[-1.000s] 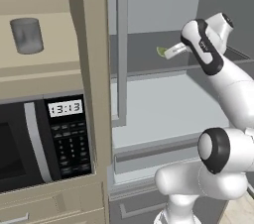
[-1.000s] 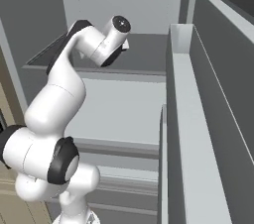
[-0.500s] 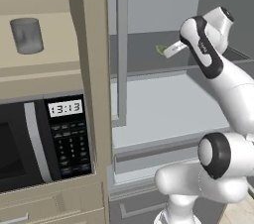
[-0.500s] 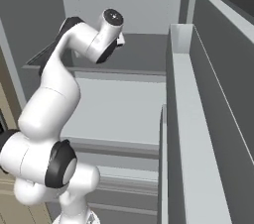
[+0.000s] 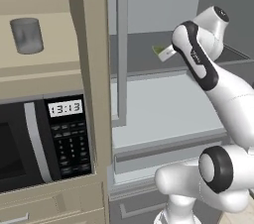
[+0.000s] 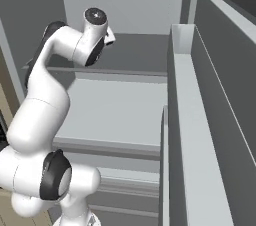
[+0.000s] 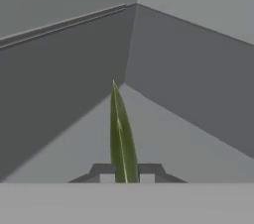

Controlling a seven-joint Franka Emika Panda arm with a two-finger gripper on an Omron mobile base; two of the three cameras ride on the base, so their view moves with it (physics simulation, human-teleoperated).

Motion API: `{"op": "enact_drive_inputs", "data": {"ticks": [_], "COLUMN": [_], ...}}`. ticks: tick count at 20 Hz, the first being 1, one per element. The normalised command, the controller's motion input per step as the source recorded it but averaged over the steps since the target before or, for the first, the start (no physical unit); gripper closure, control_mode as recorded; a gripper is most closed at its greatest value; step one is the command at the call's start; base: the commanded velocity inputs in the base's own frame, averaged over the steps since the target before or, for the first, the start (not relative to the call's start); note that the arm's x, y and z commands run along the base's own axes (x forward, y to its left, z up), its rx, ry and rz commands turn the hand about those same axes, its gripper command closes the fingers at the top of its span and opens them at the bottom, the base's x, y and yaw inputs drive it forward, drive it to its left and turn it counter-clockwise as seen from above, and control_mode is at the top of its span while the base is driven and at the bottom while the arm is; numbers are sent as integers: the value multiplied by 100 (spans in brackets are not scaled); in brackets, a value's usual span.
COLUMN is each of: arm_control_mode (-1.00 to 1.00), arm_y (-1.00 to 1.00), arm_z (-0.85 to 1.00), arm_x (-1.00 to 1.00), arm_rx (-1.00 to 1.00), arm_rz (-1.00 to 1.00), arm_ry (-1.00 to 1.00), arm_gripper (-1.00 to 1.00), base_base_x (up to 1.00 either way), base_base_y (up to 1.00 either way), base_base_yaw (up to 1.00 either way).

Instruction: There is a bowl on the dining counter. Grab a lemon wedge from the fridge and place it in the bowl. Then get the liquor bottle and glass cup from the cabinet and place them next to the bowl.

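The gripper [image 7: 127,178] is pinched tight on the lemon wedge [image 7: 122,139] — a thin green slice that stands up right between the two small dark tips. The slice points straight out ahead of the fingers, toward the back corner of the fridge [image 5: 163,114], and it sits up above the top shelf [image 6: 145,57]. I think the next move is to pull it back out the open front — the bowl is somewhere else.
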Motion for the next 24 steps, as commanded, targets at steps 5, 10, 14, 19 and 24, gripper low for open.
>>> {"op": "enact_drive_inputs", "data": {"ticks": [5,10,14,19,24], "arm_control_mode": [-100,-100,-100,-100,-100], "arm_y": [10,35,11,-3,-11], "arm_z": [0,0,0,-5,0], "arm_x": [-11,-30,-70,-99,-100], "arm_rx": [0,0,0,3,3], "arm_rz": [0,-1,-2,0,0], "arm_ry": [-5,-4,-10,-13,-12], "arm_gripper": [100,100,100,100,100], "base_base_x": [0,0,0,0,0], "base_base_y": [0,0,0,0,0], "base_base_yaw": [0,0,0,0,0]}}
